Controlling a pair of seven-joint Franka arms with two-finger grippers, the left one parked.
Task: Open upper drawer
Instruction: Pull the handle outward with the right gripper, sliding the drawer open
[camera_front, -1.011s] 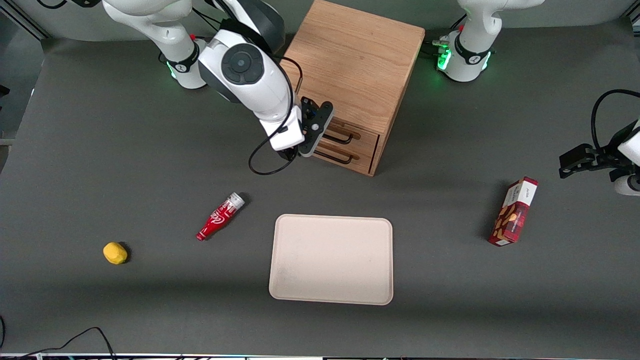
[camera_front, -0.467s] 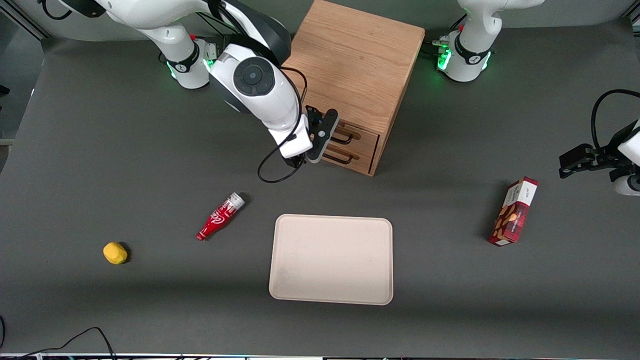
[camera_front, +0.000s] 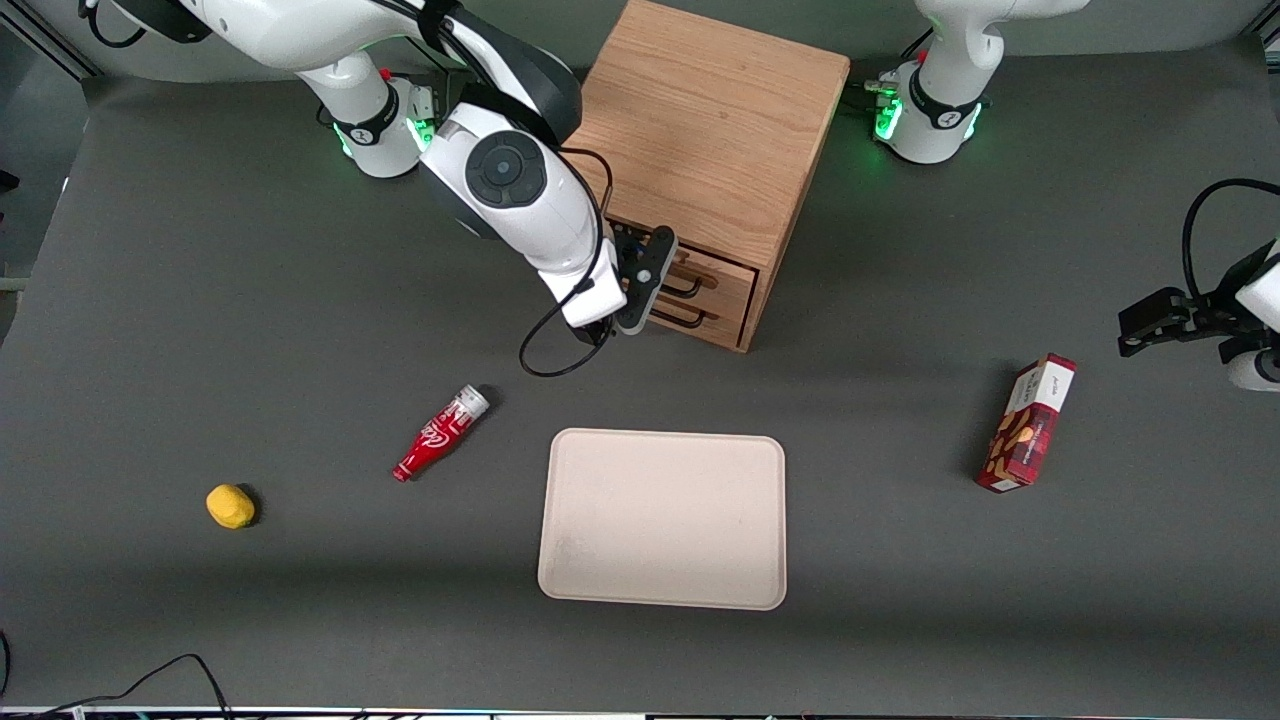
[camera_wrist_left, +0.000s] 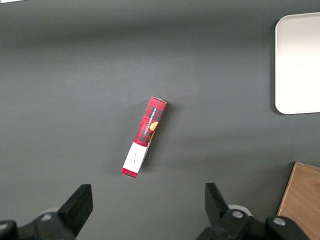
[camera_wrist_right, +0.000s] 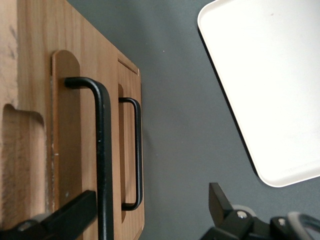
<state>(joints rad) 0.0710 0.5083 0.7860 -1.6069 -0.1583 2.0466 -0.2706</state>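
Nearest the front camera, a smooth pale tray (camera_front: 662, 518) with rounded corners on the matte grey table (camera_front: 200, 300). Farther from the camera than the tray, a boxy light-oak cabinet (camera_front: 715, 120). Upper drawer (camera_front: 712, 268) slightly open above the lower drawer (camera_front: 716, 308), each with a thin black wire handle, both partly hidden by the arm. End effector (camera_wrist_right: 150, 205) spread wide in front of the drawers, one finger (camera_wrist_right: 75, 212) beside the upper handle (camera_wrist_right: 102, 155), fingertips cut off.
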